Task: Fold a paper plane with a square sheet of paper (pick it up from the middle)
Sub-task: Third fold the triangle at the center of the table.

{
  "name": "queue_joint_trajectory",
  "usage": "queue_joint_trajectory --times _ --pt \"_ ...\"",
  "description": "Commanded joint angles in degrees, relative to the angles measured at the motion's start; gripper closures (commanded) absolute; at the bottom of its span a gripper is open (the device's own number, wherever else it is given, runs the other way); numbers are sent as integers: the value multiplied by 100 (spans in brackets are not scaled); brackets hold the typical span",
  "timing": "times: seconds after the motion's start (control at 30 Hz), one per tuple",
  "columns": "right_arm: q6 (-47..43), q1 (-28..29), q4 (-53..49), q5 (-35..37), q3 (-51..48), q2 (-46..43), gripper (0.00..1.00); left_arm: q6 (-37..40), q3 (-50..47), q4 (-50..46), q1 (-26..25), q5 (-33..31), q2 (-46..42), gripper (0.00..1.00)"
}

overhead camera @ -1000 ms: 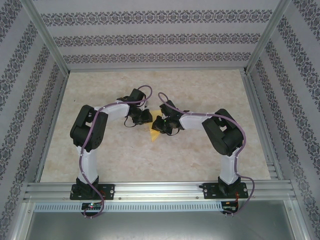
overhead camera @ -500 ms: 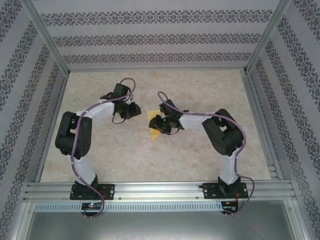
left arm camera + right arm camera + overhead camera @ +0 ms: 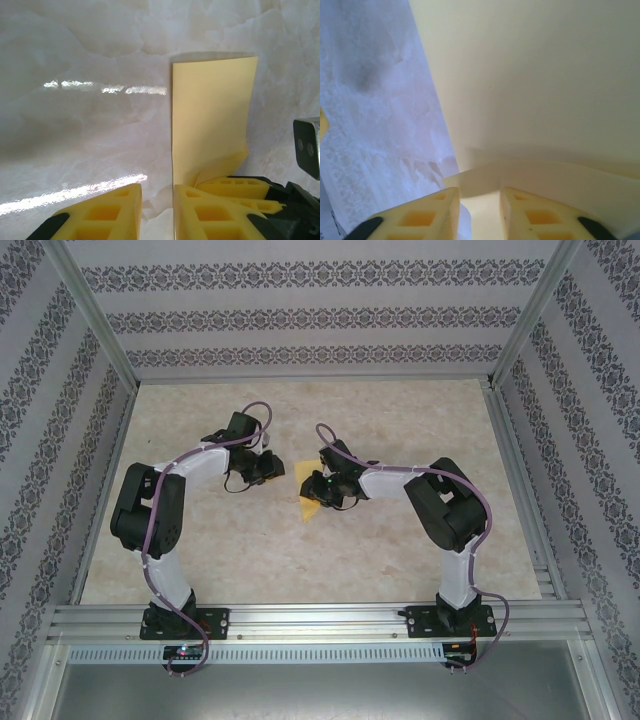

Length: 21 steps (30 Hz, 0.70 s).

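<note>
folded yellow paper sheet (image 3: 210,120) stretches straight ahead of the parted left gripper (image 3: 157,210); right gripper (image 3: 480,212), also parted, hovers over its near end

The square sheet of paper (image 3: 309,506) is seen near the middle of the table (image 3: 220,550), plain matte yellow and partly folded. In the left wrist view it is presented as a tall narrow panel, with a flap turned up at its lower right corner.

Glossy marbled tabletop (image 3: 300,560), striped patterned walls (image 3: 300,320), aluminium frame rails (image 3: 320,620).
</note>
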Motion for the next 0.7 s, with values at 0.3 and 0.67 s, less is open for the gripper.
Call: queue_joint_trajectory --times 0.3,0.67 --pt "-102 -48 -327 282 -241 179 94 22 -116 284 -432 469 9 84" --pt "-150 -62 -402 291 -242 193 98 -57 -108 381 -826 607 387 97"
